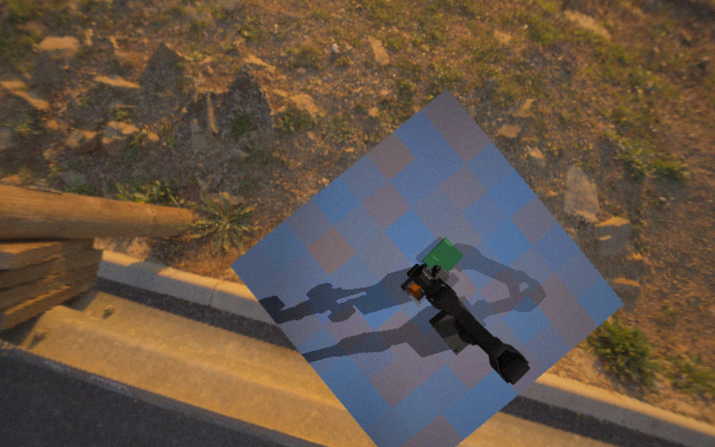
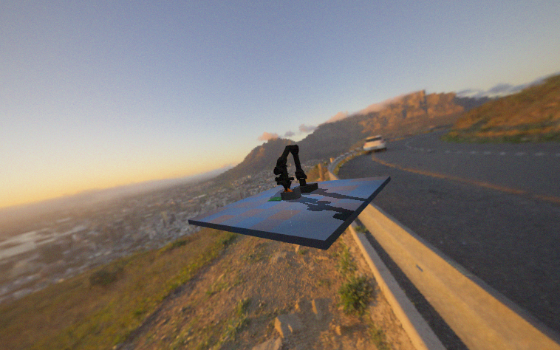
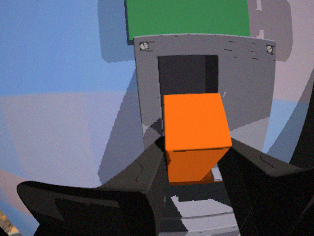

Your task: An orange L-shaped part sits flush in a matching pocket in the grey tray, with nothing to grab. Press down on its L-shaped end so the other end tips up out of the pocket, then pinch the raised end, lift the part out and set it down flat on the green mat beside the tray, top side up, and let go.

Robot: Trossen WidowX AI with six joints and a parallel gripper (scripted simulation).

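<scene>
The orange L-shaped part (image 3: 195, 120) (image 1: 414, 289) (image 2: 288, 190) stands tilted in the pocket of the grey tray (image 3: 245, 85) (image 2: 291, 195), with one end raised above the tray's top. In the wrist view the dark pocket floor shows beyond the raised end. My gripper (image 3: 190, 141) is shut on the part, one finger on each side of it. The part's lower end is mostly hidden. The green mat (image 3: 187, 17) (image 1: 443, 254) (image 2: 274, 198) lies against the tray's far edge in the wrist view, with nothing on it.
The arm's base (image 1: 448, 332) (image 2: 309, 187) stands on the blue and mauve checkered table top (image 1: 337, 250) (image 2: 247, 222), near the tray. Shadows of the arm fall across the table. Small screw-like marks show at the tray's corners in the wrist view.
</scene>
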